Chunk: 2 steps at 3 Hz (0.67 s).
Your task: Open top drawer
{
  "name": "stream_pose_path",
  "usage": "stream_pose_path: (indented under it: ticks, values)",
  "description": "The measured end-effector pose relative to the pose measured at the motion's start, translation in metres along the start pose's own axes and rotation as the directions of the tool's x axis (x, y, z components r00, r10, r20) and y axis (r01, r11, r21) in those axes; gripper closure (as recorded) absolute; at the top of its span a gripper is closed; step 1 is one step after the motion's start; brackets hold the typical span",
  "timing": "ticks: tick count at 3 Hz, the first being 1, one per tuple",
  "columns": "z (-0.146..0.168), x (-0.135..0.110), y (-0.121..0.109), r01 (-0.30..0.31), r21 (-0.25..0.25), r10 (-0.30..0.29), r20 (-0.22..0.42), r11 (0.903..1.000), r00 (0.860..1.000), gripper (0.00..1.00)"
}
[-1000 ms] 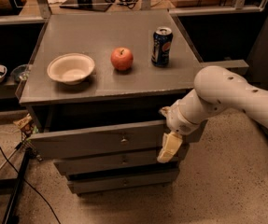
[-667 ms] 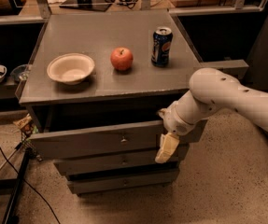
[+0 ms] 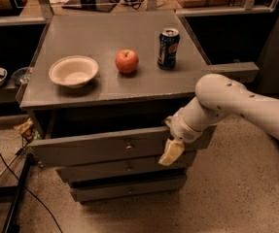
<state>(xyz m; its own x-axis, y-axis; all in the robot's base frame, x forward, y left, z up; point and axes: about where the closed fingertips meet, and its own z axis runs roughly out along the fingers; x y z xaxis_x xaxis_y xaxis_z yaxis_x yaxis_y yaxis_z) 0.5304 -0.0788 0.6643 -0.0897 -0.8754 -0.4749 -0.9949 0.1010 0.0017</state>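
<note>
The top drawer (image 3: 95, 148) is a wide grey front panel with a small metal knob (image 3: 128, 145) at its centre. It stands pulled out a little from the cabinet, with a dark gap above it. My gripper (image 3: 170, 152) hangs from the white arm (image 3: 226, 101) and lies against the drawer front, right of the knob and near the panel's right end. Its yellowish tip points down over the drawer's lower edge.
On the grey cabinet top (image 3: 114, 28) stand a white bowl (image 3: 74, 71), a red apple (image 3: 127, 61) and a blue soda can (image 3: 168, 48). Two narrower drawers (image 3: 105, 170) sit below. Black cables and a stand leg (image 3: 12, 193) lie on the floor at left.
My arm and gripper have shifted slightly to the left along the drawer front. The drawer stays pulled out about as far as before.
</note>
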Motion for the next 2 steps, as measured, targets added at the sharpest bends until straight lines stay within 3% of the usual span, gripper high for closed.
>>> stream_pose_path:
  ticks: [1, 2]
  values:
    - [0.0000, 0.0000, 0.0000, 0.000, 0.000, 0.000, 0.000, 1.0000, 1.000, 0.50]
    - [0.0000, 0.0000, 0.0000, 0.000, 0.000, 0.000, 0.000, 1.0000, 1.000, 0.81]
